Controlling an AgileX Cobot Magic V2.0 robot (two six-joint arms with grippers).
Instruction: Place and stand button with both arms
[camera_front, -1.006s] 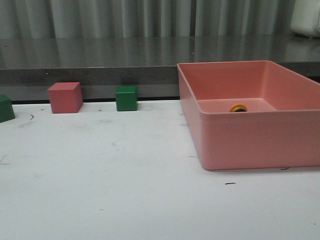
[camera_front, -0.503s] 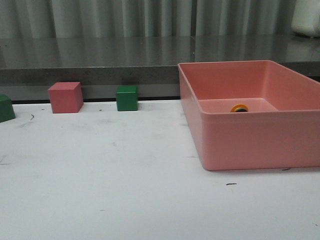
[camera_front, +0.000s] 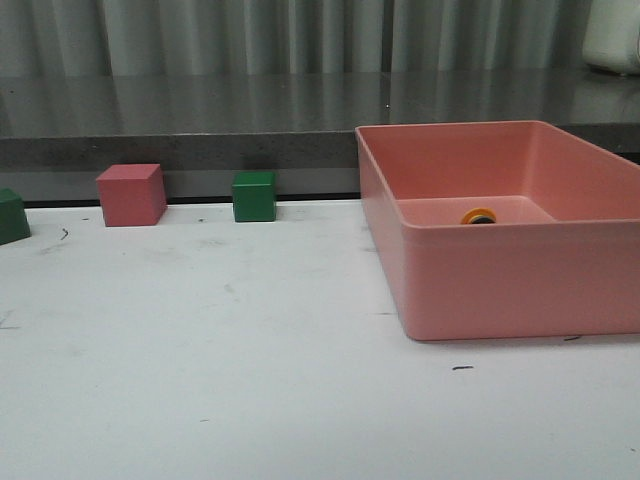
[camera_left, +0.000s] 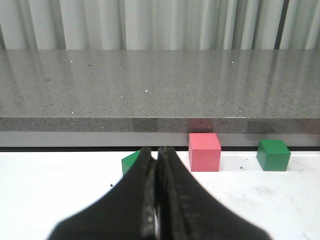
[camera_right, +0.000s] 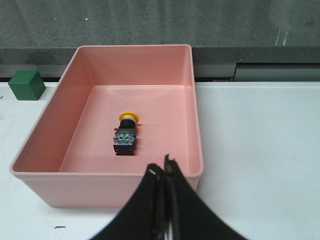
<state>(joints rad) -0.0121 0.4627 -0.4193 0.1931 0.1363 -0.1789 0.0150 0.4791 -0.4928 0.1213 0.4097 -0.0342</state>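
Note:
The button lies on its side on the floor of the pink bin, its yellow cap pointing toward the bin's far wall. In the front view only the yellow cap shows over the bin's front wall. My right gripper is shut and empty, hovering over the bin's near rim, apart from the button. My left gripper is shut and empty above the white table, facing the cubes at the back. Neither arm shows in the front view.
A red cube and a green cube stand by the table's back edge, with another green cube at the far left. A grey counter ledge runs behind the table.

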